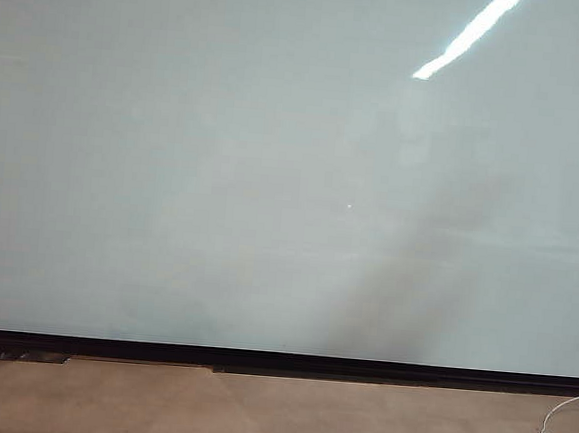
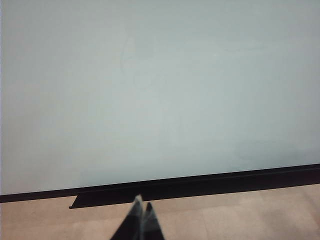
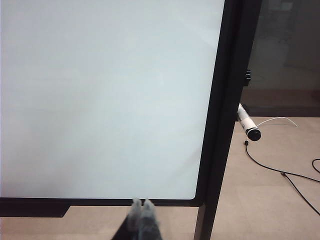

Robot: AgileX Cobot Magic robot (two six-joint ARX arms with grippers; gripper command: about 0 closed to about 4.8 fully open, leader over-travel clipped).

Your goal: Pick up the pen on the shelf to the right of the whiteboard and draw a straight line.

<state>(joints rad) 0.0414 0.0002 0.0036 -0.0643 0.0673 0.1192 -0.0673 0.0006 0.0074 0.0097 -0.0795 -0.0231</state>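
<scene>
Exterior view: the whiteboard [image 1: 273,175] fills nearly the whole frame, glossy and unmarked, with a ceiling-light glare at the upper right. Its black rail [image 1: 278,361] runs along the lower edge, above a strip of beige floor [image 1: 254,414]. A thin cable [image 1: 564,429] curls in the lower right corner. Neither arm, the pen, nor any drawn line shows here, so the task looks to be at its very start.

Left wrist view: the left gripper [image 2: 141,205] pokes up at the bottom centre, its two tips pressed together and empty, hanging well apart from the whiteboard [image 2: 160,90] ahead. The board's rail [image 2: 200,182] slants across the lower frame.

Right wrist view: the right gripper [image 3: 141,202] sits at the bottom centre, fingers pinched together on nothing. The whiteboard [image 3: 100,100] takes the left two thirds; its black frame post [image 3: 225,100] stands right of centre. Just beyond that post, at mid right, the pen [image 3: 248,125] juts out, a white barrel with a dark end towards the camera; the shelf that carries it is hidden behind the post. Dark cables [image 3: 280,172] trail on the floor below.

The step in hand is reaching for the pen. I judge the right arm must spread its fingers, travel past the post, and line up across the barrel.
</scene>
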